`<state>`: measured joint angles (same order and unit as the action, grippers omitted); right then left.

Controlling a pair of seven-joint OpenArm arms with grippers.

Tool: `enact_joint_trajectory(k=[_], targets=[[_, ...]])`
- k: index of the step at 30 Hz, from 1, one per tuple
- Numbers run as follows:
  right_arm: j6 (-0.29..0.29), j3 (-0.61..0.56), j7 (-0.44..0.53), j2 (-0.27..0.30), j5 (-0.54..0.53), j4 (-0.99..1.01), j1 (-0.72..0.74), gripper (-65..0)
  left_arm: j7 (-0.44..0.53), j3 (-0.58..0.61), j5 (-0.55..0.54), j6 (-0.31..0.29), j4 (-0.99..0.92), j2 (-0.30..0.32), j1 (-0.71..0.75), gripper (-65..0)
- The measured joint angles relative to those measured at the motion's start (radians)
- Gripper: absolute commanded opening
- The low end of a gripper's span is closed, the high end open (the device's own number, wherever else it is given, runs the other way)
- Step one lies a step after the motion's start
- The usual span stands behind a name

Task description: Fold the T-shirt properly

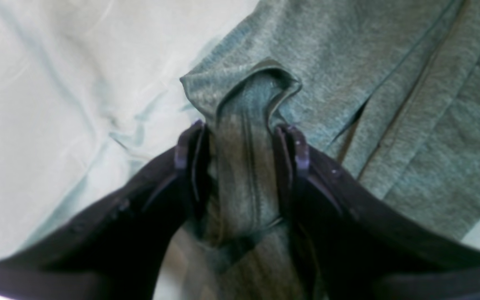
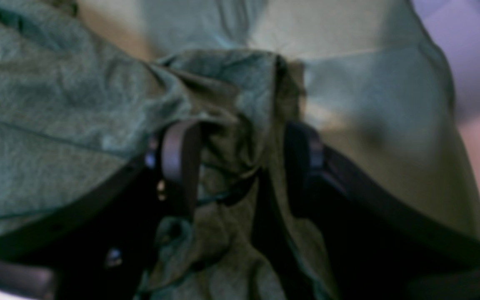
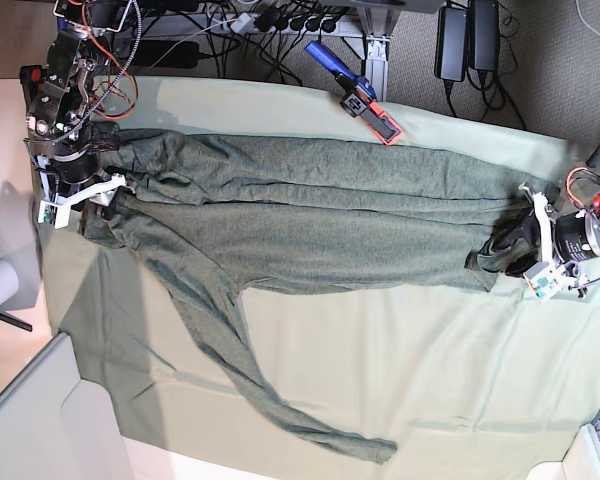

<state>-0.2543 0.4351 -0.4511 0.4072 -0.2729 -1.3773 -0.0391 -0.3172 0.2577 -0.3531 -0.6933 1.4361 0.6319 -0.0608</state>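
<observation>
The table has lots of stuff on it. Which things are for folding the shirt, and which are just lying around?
For the job:
T-shirt
left gripper, at one end of the shirt
right gripper, at the other end
table cloth the shirt lies on

Just lying about:
blue and red tool at the cloth's far edge
cables and black power bricks on the floor

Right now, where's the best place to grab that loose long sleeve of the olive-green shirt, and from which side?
Grip the dark olive-green knit T-shirt at the trailing sleeve's cuff, from above: it lies flat, stretched diagonally across the pale mint table cloth, with bare cloth around it.
</observation>
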Motion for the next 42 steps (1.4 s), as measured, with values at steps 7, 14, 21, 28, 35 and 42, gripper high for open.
enact_joint_trajectory(k=[7, 14, 21, 28, 35, 42], targets=[[0.0, 0.002, -0.003, 0.0, -0.03, -0.063, -0.002, -32.9, -0.001, -0.174, -0.124, 0.0, 0.0, 0.0, 0.0, -36.2], [0.005, 0.004, 0.0, -0.041, -0.071, -0.101, 0.106, -32.9, -0.054, -0.228, -0.217, 0.0, 0.0, -0.003, 0.0, -36.2], [0.0, -0.055, 0.058, -0.175, 0.005, 0.081, 0.312, -32.9, -0.076, -0.227, -0.22, 0.001, 0.0, -0.003, 0.008, -36.2], [0.002, -0.253, 0.195, -0.249, 0.209, 0.464, 0.495, -32.9, -0.109, -0.227, -0.256, 0.001, 0.001, -0.003, 0.017, -36.2], [0.041, -0.318, 0.254, -0.259, 0.251, 0.596, 0.537, -33.9, -0.11, -0.227, -0.265, 0.001, 0.001, -0.003, 0.016, -36.2], [0.045, -0.318, 0.26, -0.257, 0.255, 0.596, 0.535, -65.0, -0.11, -0.227, -0.269, 0.001, 0.001, -0.003, 0.016, -36.2]])
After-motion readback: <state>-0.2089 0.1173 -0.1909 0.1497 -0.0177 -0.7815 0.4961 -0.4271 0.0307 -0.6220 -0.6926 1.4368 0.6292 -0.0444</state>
